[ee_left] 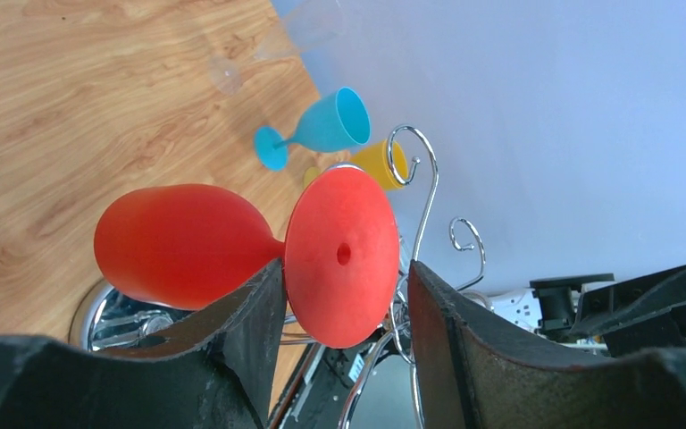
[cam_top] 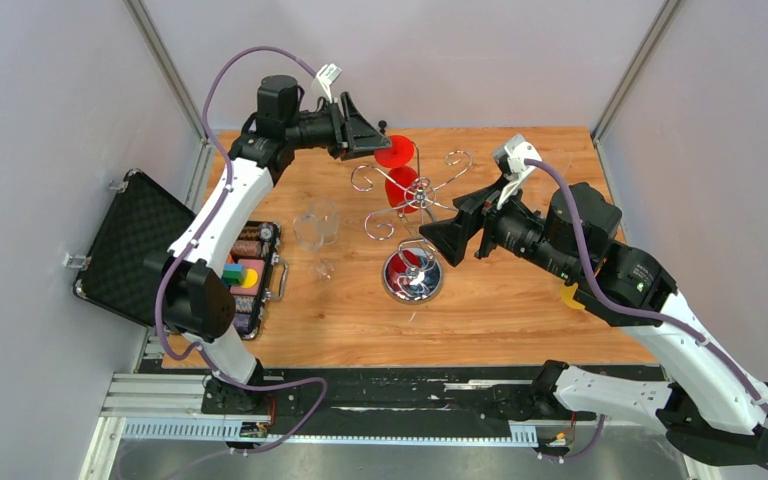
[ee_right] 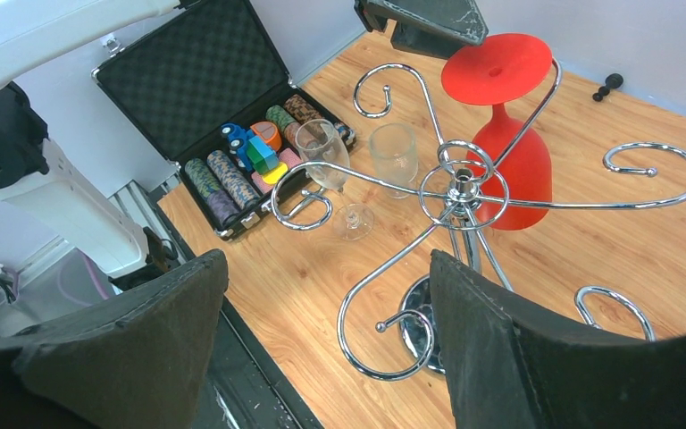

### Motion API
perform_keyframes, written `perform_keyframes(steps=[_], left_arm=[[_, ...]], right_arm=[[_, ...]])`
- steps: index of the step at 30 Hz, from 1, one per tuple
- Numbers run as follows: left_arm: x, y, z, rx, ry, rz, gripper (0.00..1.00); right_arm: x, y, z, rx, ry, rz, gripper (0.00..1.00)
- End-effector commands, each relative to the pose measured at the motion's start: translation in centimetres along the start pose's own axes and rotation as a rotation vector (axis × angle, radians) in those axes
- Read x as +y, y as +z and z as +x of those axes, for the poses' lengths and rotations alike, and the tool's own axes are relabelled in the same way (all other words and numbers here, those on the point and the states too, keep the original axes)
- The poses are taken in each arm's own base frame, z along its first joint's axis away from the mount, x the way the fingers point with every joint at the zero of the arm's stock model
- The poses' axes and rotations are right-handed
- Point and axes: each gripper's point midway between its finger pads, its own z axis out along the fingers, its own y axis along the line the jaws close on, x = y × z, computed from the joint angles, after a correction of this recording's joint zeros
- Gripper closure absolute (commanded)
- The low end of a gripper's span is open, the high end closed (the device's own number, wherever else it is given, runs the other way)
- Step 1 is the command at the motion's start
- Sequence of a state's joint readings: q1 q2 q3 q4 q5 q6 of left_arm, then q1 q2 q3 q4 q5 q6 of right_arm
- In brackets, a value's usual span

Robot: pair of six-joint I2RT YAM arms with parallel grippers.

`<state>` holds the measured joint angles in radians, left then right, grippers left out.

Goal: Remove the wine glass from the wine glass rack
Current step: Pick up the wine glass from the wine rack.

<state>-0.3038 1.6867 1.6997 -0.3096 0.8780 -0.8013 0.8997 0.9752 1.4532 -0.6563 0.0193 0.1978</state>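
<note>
Over the table from above, the red wine glass [cam_top: 401,188] hangs upside down on the wine glass rack [cam_top: 422,197] mid-table, and the left gripper [cam_top: 375,135] is right at its foot. The right gripper [cam_top: 440,222] sits just beside the rack's near side. On the left wrist camera, the black fingers [ee_left: 241,340] stand apart, bracketing the glass's round foot: one touches its rim, with a gap on the other side. Right wrist view: jaws spread wide, holding nothing, chrome hooks just ahead.
</note>
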Motion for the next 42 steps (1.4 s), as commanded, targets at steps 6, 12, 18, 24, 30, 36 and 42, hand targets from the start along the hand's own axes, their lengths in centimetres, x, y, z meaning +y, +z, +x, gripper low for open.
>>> perform_keyframes(steps=[6,12,18,24,30,36,42], left_arm=[[-1.5,-0.5,-0.6,-0.001,0.017,0.072,0.52],[-1.7,-0.7,-0.7,0.0,0.016,0.079,0.62],[-1.9,-0.7,-0.8,0.006,0.011,0.077,0.65],[-1.9,-0.7,-0.9,0.01,0.007,0.059,0.65],[-1.9,-0.7,-0.7,0.018,0.006,0.048,0.66],[-2.3,-0.7,-0.5,0.028,0.012,0.056,0.67],[-2.6,-0.3,-0.1,0.041,0.011,0.059,0.67]], right_arm=[[-0.1,-0.2,-0.6,-0.022,0.006,0.006,0.18],[0.0,-0.1,-0.5,-0.019,0.007,0.002,0.18],[0.0,-0.1,-0.5,-0.02,0.009,-0.001,0.18],[0.0,0.0,-0.4,-0.017,0.01,-0.002,0.18],[0.0,0.1,-0.4,-0.016,0.015,-0.002,0.18],[0.5,0.0,-0.4,-0.014,0.023,-0.027,0.19],[0.8,-0.1,-0.3,-0.012,0.03,-0.039,0.19]])
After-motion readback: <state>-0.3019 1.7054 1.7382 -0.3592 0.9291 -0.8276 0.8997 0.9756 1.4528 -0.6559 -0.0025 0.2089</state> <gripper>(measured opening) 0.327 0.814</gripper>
